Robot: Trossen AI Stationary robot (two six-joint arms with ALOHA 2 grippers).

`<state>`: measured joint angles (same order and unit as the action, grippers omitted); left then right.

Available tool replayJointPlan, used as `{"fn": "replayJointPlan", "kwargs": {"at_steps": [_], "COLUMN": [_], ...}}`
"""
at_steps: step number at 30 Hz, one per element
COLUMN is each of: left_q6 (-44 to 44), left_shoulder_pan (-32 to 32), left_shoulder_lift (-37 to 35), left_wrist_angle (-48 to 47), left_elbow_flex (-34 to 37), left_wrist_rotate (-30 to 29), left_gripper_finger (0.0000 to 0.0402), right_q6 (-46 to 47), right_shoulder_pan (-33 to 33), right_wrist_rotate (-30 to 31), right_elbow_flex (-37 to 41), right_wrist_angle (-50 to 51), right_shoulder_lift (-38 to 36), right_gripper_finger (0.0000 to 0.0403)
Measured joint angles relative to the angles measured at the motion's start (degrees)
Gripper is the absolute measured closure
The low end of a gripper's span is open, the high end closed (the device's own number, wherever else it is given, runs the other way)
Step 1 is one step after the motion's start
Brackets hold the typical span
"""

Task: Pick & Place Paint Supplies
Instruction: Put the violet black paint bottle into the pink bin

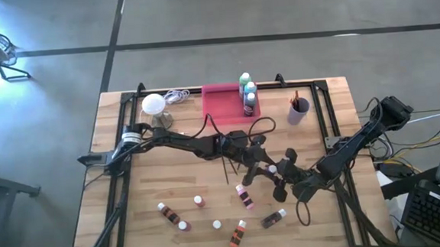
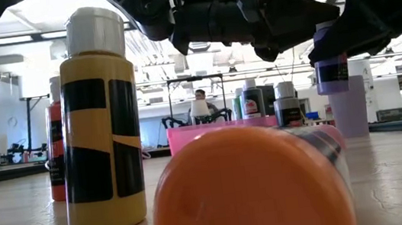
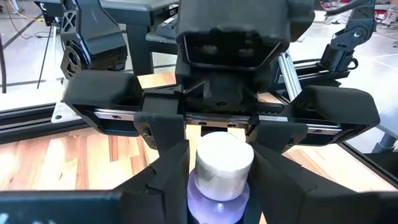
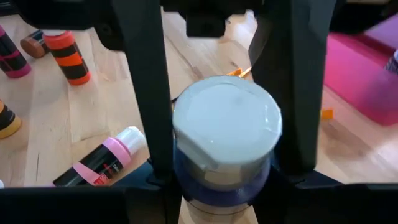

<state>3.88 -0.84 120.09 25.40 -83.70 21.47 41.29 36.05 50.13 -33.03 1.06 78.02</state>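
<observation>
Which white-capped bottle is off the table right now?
The purple bottle, held in the air by the right gripper; every other bottle stands or lies on the table or at the tray.

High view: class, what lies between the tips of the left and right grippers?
A white-capped purple bottle lies between the left gripper and the right gripper. The left wrist view shows it close up, clasped by the right gripper.
</observation>
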Motion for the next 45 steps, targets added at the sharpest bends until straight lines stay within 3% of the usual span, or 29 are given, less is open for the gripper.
{"fn": "replayJointPlan", "kwargs": {"at_steps": [20,31,38,40,45], "left_q6": [0.26,-1.02,-0.64,0.69,5.48], "left_shoulder_pan": [0.00,0.35,2.39,3.11,4.80], "left_shoulder_lift": [-0.11,-0.95,-4.60,-6.37,-11.89], "left_wrist_angle": [-0.42,-3.44,-11.52,-14.57,-19.57], "left_elbow_flex": [0.00,0.09,0.11,0.14,0.59], "left_wrist_rotate": [0.07,-0.32,0.04,-1.67,-12.31], "left_gripper_finger": [0.0266,0.0268,0.0268,0.0268,0.0268], "right_q6": [-2.27,-1.42,0.44,2.61,9.83], "right_shoulder_pan": [-0.07,-0.15,-0.15,-0.13,-0.07], "right_wrist_rotate": [0.83,-0.34,-2.23,-2.80,-2.80], "right_elbow_flex": [-0.91,-0.95,-0.95,-0.60,-0.28], "right_wrist_angle": [0.09,0.08,2.00,3.91,10.65], "right_shoulder_lift": [0.04,-0.61,-4.38,-5.68,-6.86], "right_gripper_finger": [0.0270,0.0194,0.0142,0.0132,0.0116]}}
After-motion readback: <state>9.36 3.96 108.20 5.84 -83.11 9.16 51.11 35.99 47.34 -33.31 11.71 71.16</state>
